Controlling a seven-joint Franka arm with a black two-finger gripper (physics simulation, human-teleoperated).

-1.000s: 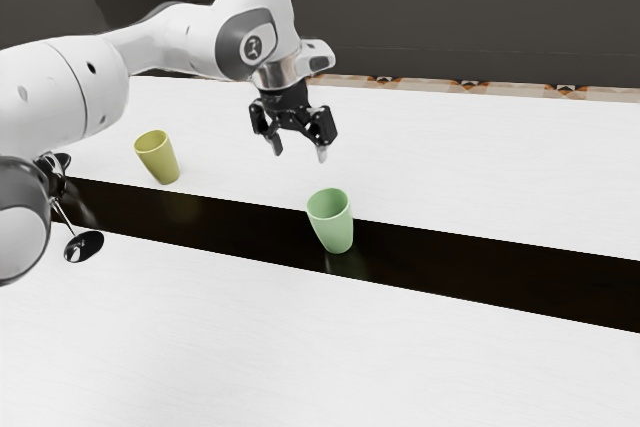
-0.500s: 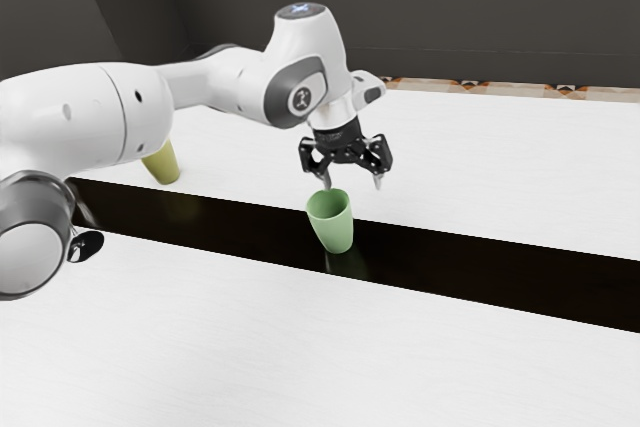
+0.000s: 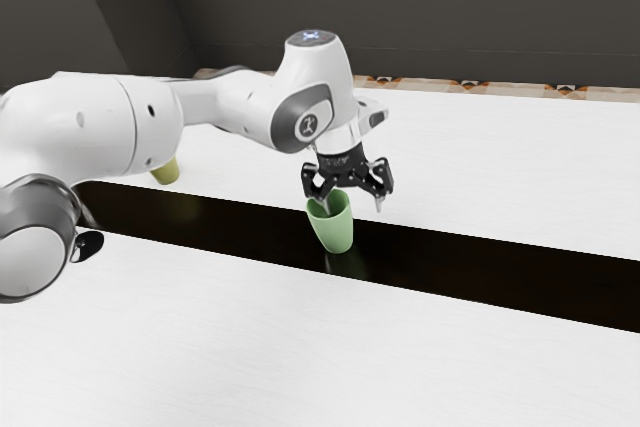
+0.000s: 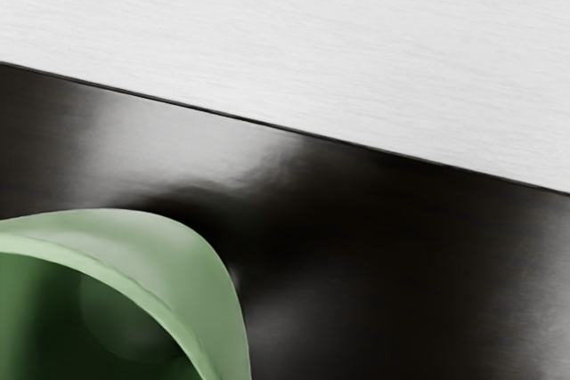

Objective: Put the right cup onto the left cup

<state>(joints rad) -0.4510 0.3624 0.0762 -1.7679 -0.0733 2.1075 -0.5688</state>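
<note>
- Green cup: stands on the dark strip that crosses the white table. Right below the gripper.
- Part of its rim is covered by the gripper in the exterior view. Near finger on the exterior view's left overlaps the cup mouth; can't tell if the tip is inside, above or touching.
- Wrist view cuts the green cup off: a curve of rim, some outer wall and part of the inside are visible. Inside is dark, bottom hard to make out. Base is out of frame there.
- Yellow cup: upper part hidden behind the arm, lower part visible. Its mouth is hidden, so can't confirm which way it points. Well apart from the green cup, toward the exterior view's left.
- Dark strip runs behind the arm on the exterior view's left; that stretch is hidden.
- Orientation: green cup is upright, mouth up, narrower base down. Long axis roughly vertical, drawn slanting in the exterior view with the mouth toward that view's left.
- Jaws: released, fingers spread, nothing grasped. Other finger is outside the cup, on the exterior view's right.
</note>
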